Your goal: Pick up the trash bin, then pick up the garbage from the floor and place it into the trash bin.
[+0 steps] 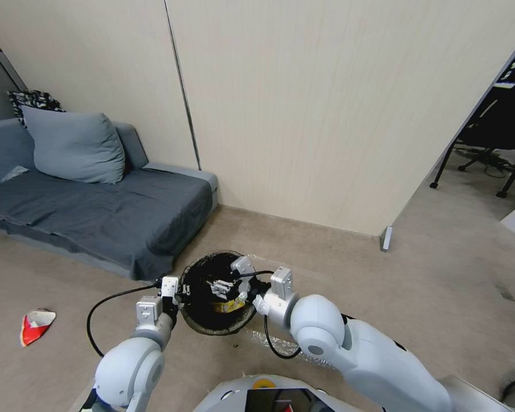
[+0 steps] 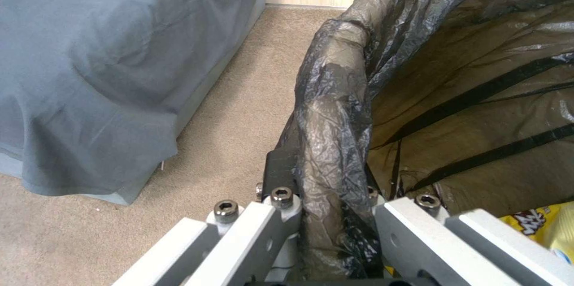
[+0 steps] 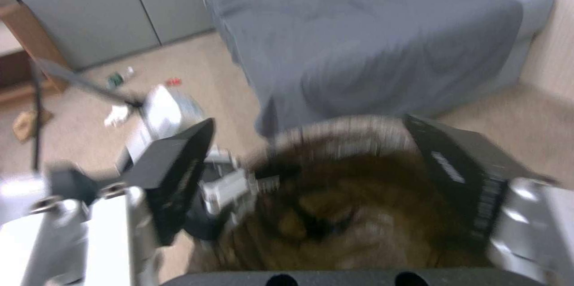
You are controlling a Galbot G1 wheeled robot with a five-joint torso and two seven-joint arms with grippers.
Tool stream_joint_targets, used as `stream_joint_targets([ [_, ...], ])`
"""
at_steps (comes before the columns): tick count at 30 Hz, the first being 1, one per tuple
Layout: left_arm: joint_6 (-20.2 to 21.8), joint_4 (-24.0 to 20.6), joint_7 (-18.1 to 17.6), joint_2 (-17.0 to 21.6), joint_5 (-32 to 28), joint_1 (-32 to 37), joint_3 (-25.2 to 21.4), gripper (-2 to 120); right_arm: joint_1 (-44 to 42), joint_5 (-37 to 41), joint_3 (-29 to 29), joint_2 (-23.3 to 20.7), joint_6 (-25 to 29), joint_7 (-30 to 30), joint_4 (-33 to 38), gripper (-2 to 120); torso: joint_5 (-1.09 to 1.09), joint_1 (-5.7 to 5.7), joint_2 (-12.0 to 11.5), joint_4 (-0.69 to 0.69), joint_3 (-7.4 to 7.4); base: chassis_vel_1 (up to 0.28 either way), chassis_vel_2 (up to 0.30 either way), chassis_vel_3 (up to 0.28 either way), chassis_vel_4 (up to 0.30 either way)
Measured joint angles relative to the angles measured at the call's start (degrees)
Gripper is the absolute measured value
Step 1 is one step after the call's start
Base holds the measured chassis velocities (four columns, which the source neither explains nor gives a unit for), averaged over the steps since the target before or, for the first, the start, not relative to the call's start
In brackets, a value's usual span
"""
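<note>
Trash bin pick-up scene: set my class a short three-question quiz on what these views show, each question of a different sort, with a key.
1. True or false: the left gripper is clamped on the bagged rim of the trash bin.
2. Multiple choice: the right gripper is A) resting on the sofa, B) open over the bin's mouth, C) parked by the robot's base.
3. Fill in: a yellow wrapper lies ____ the bin, while a red-and-white wrapper lies on the floor.

Key: 1 true; 2 B; 3 inside.
</note>
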Motion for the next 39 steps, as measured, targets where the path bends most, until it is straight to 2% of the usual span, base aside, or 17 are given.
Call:
stream_joint_targets([
  [6, 0.0, 0.13, 0.28, -0.13, 0.06, -0.15, -0.02, 1, 6.1, 7.16, 5.88, 0.55, 0.62, 0.39, 2.24, 100, 0.0, 0.0, 0.0, 0.01, 0.0, 0.0, 0.0, 0.0, 0.0],
  [17, 0.05, 0.58, 0.51, -0.22, 0.75, -0.23, -0.04, 1, 7.93, 8.46, 18.45, -2.62, 1.79, -2.72, 0.37, 100, 0.0, 0.0, 0.0, 0.01, 0.0, 0.0, 0.0, 0.0, 0.0],
  [20, 0.09, 0.61, 0.51, -0.4, 0.73, -0.36, -0.04, 1, 5.02, 8.43, 26.31, -5.79, 1.18, -3.75, -1.35, 100, 0.01, 0.0, 0.0, 0.0, 0.0, 0.0, 0.0, 0.0, 0.0],
  [22, 0.09, 0.61, 0.52, -0.41, 0.71, -0.38, -0.04, 1, 4.47, 8.42, 27.4, -6.22, 1.05, -3.96, -1.58, 100, 0.01, 0.0, 0.0, 0.0, 0.0, 0.0, 0.0, 0.0, 0.0],
  [23, 0.1, 0.61, 0.53, -0.42, 0.71, -0.39, -0.05, 1, 2.93, 8.36, 29.94, -7.12, 0.68, -4.32, -2.24, 100, 0.01, 0.0, 0.0, -0.01, 0.0, 0.0, 0.0, 0.0, 0.0],
  [27, 0.1, 0.62, 0.54, -0.42, 0.7, -0.39, -0.05, 1, 2.51, 8.36, 30.52, -7.35, 0.59, -4.39, -2.4, 100, 0.02, 0.0, 0.0, -0.01, 0.0, 0.0, 0.0, 0.0, 0.0],
  [29, 0.11, 0.62, 0.64, -0.34, 0.66, -0.38, -0.19, 1, -1.74, 8.16, 34.34, -9.11, 0.3, -4.88, -3.75, 100, 0.01, 0.0, 0.0, -0.01, 0.0, 0.0, 0.0, 0.0, 0.0],
  [30, 0.11, 0.62, 0.64, -0.34, 0.66, -0.38, -0.19, 1, -1.74, 8.16, 34.34, -9.11, 0.3, -4.88, -3.75, 100, 0.01, 0.0, 0.0, -0.01, 0.0, 0.0, 0.0, 0.0, 0.0],
  [33, 0.11, 0.62, 0.79, 0.01, 0.52, -0.36, -0.41, 1, -9.12, 6.56, 37.67, -11.73, 0.26, -6.56, -6.68, 100, 0.01, 0.0, 0.0, -0.02, 0.0, 0.0, 0.0, 0.0, 0.0],
  [39, 0.11, 0.49, 0.86, 0.03, 0.44, -0.33, -0.41, 1, -13.14, 6.38, 37.62, -11.24, -0.06, -4.89, -10.57, 100, 0.0, 0.0, 0.0, 0.01, -0.01, 0.0, 0.0, 0.0, 0.0],
])
